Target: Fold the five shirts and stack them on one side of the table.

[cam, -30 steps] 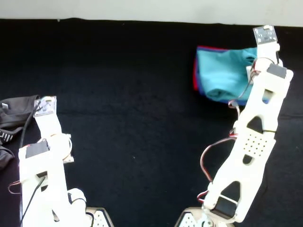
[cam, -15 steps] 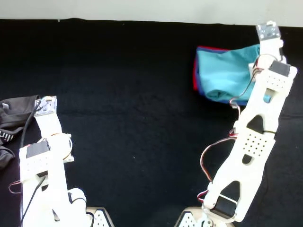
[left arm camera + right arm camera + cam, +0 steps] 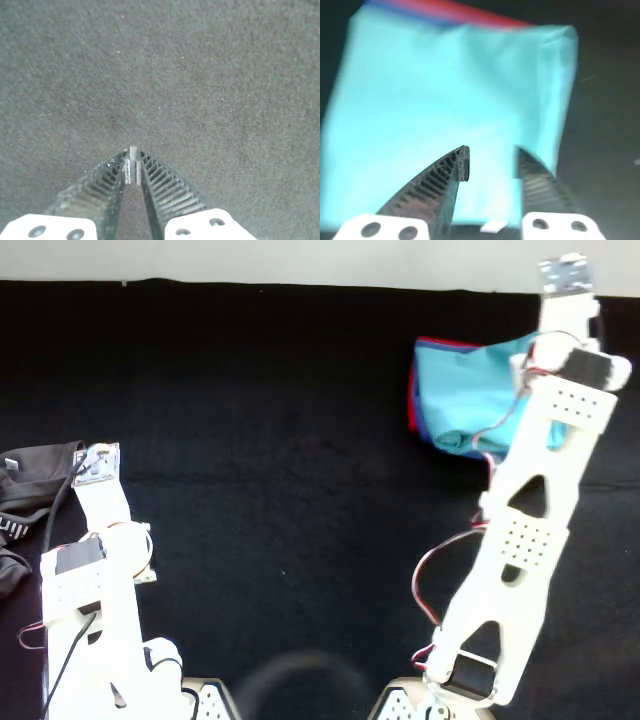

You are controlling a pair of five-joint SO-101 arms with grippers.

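Right claw (image 3: 491, 152) has lifted back off the teal shirt (image 3: 465, 390), released, so I count that one stacked; left claw (image 3: 132, 152) sits clenched on nothing.

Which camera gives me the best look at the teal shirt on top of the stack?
The right wrist view: the teal shirt lies close beyond the open jaws, red and blue edges peeking from beneath. In the high view the right arm covers part of it. The left wrist view faces the black table cover.

Your folded teal shirt (image 3: 465, 390) lay atop a blue shirt (image 3: 421, 430) and a red shirt (image 3: 411, 405) at the bench's (image 3: 280, 440) far right; a black shirt (image 3: 32, 472) lay crumpled at its left edge.
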